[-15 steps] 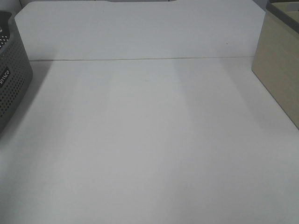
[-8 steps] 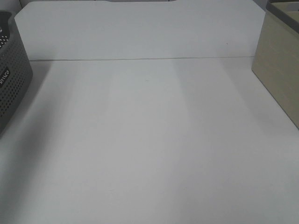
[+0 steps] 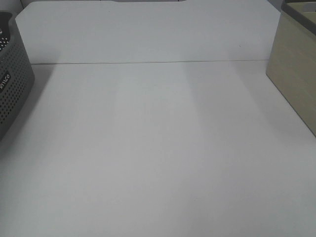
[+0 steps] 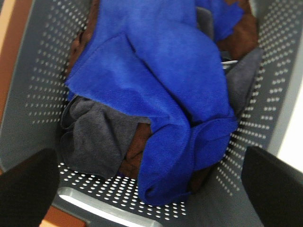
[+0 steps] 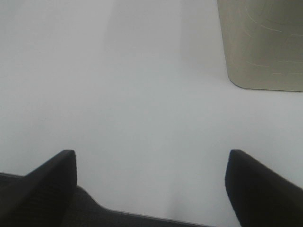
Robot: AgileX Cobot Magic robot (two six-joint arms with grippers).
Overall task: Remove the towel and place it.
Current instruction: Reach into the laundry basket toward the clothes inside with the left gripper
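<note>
The royal-blue towel lies crumpled on top of grey and brown cloths inside a grey perforated basket, seen in the left wrist view. My left gripper hovers above the basket, open and empty, its two dark fingertips wide apart either side of the towel's folded end. My right gripper is open and empty above the bare white table. Neither gripper shows in the exterior high view, and the towel is hidden there.
The grey perforated basket stands at the table's left edge. A beige box stands at the right edge, also in the right wrist view. A seam crosses the white table near the back.
</note>
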